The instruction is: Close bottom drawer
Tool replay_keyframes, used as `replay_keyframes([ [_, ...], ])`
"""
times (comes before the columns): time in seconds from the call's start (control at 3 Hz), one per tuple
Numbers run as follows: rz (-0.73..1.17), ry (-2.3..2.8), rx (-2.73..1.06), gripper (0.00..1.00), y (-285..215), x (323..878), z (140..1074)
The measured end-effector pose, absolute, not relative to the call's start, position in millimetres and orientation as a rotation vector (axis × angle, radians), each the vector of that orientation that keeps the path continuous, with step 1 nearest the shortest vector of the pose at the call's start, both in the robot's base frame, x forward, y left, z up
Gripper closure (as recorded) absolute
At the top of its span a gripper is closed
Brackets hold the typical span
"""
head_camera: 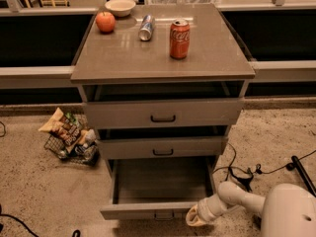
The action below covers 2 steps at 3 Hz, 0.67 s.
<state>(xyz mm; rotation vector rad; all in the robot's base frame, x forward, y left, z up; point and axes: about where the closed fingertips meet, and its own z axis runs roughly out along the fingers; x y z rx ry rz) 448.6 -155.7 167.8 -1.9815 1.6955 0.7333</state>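
The bottom drawer (158, 210) of the grey-beige cabinet is pulled far out, its wide shallow tray open and bare, with a slim front panel and a small dull centre handle (163, 215). My gripper (196, 216) is at the right end of that front panel, low in the view, touching or nearly touching it. My white arm (237, 199) reaches in from the bottom right.
The top drawer (163, 113) and middle drawer (163, 147) stand slightly open. On the cabinet top are a red can (179, 38), a lying silver can (146, 27), an apple (105, 21) and a bowl (120, 6). A wire basket of snacks (69, 138) sits left; cables (247, 172) lie right.
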Motion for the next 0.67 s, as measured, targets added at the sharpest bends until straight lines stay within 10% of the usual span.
replay_keyframes([
  [0.67,0.723,1.676,-1.946,0.35,-157.2,469.2,166.5],
])
